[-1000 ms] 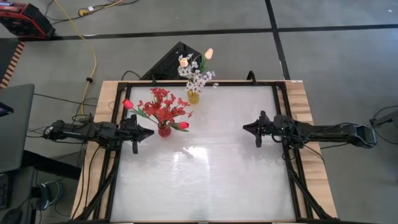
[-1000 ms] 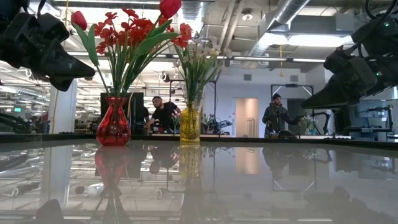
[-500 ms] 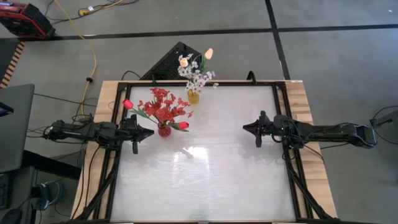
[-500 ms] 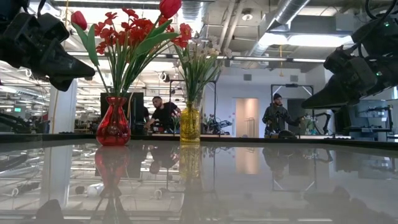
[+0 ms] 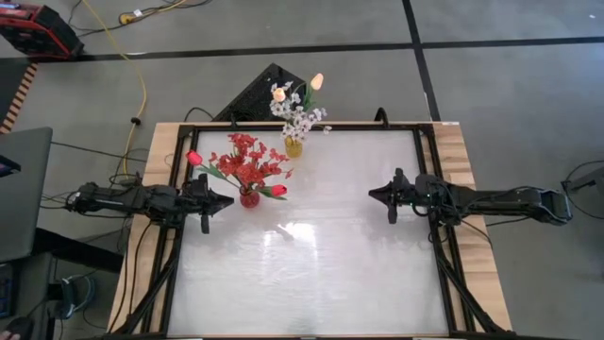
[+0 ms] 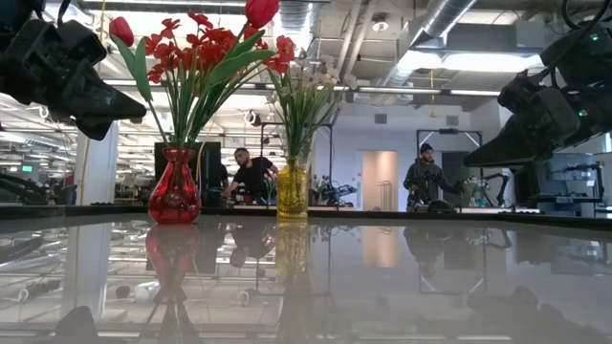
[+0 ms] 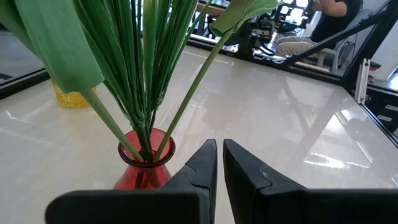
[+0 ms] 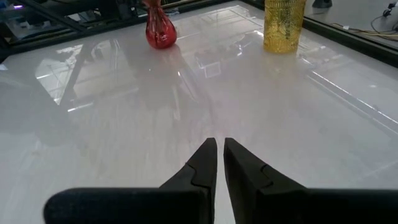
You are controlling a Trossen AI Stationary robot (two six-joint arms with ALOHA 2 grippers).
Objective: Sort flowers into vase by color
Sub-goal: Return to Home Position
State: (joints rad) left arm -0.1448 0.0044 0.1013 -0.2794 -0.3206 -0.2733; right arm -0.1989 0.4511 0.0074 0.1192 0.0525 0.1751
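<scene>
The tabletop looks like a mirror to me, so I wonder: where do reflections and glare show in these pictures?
Low view: the glossy table mirrors the red vase and yellow vase; the left gripper and right gripper show dark against bright room lights. High view: a white glare patch near the red vase.

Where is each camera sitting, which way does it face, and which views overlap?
High: overhead, straight down on the white table; both dark arms, left pincer and right pincer, show.
Low: table height, facing the round red glass vase, yellow glass vase and room; both pincers at the upper corners.
Left wrist: past the shut left pincer at the red vase.
Right wrist: past the shut right pincer, across the table at both vases.
Shared: all four show the red vase.
</scene>
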